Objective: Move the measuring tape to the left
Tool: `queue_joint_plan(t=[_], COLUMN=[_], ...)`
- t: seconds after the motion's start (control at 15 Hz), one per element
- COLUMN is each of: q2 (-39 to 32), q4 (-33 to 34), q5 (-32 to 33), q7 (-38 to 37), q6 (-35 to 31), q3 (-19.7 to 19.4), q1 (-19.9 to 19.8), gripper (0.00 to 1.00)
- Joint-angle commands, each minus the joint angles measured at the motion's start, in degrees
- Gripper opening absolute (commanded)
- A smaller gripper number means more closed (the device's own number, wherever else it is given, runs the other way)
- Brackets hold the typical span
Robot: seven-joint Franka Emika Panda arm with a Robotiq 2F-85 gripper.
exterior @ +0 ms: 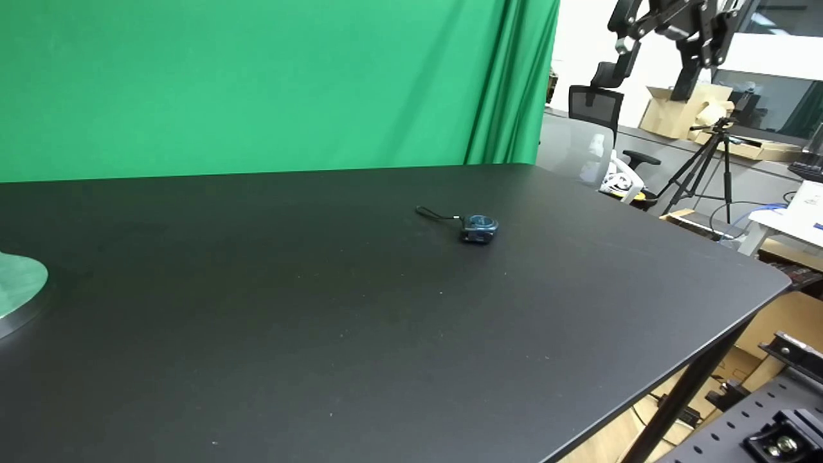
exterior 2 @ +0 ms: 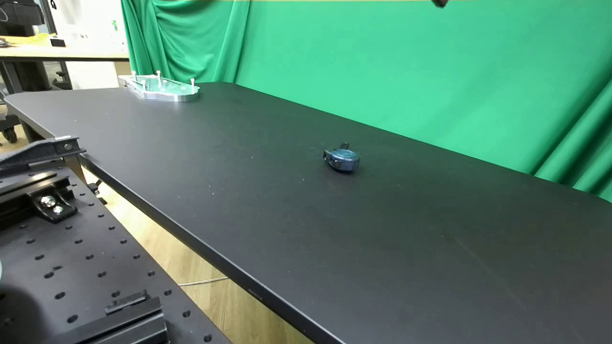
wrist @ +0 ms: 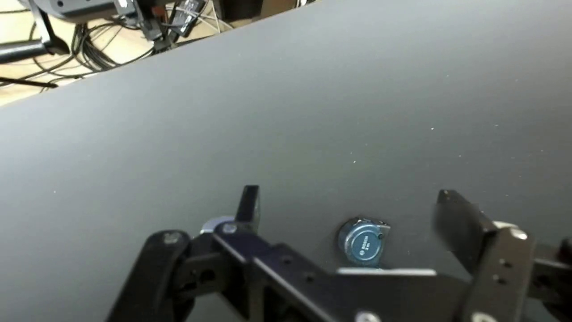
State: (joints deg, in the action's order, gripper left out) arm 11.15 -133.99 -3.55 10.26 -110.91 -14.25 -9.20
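Note:
The measuring tape (exterior: 479,229) is a small blue-black rounded case lying on the dark table, with a thin dark strap (exterior: 437,213) stretching to one side. It also lies on the table in an exterior view (exterior 2: 342,159) and in the wrist view (wrist: 364,242), where its round blue label shows and the strap is hidden. My gripper (exterior: 656,80) is open and empty, high above the table at the upper right of an exterior view. In the wrist view the gripper (wrist: 351,192) has its fingers wide apart, with the tape showing between them, well below and not touched.
The black table (exterior: 289,308) ends at a green curtain (exterior 2: 406,71) at the back. A plate with short posts (exterior 2: 160,91) stands at the table's far end; its edge shows in an exterior view (exterior: 19,289). A perforated metal base (exterior 2: 95,267) stands beside the table's edge.

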Motion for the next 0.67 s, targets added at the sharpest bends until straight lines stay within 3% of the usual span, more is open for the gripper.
queue_joint_plan(t=[0.0, 0.47, 0.6], q2=[-8.7, -17.3, -17.8], q4=[2.0, -1.1, -0.5], q5=[2.2, 3.7, 3.6], q7=[0.2, 1.7, 1.0], q6=[-8.1, -21.1, -20.4], q3=[2.3, 6.2, 6.5], q1=[0.6, 1.4, 1.1], gripper=[1.00, 1.00, 1.00])
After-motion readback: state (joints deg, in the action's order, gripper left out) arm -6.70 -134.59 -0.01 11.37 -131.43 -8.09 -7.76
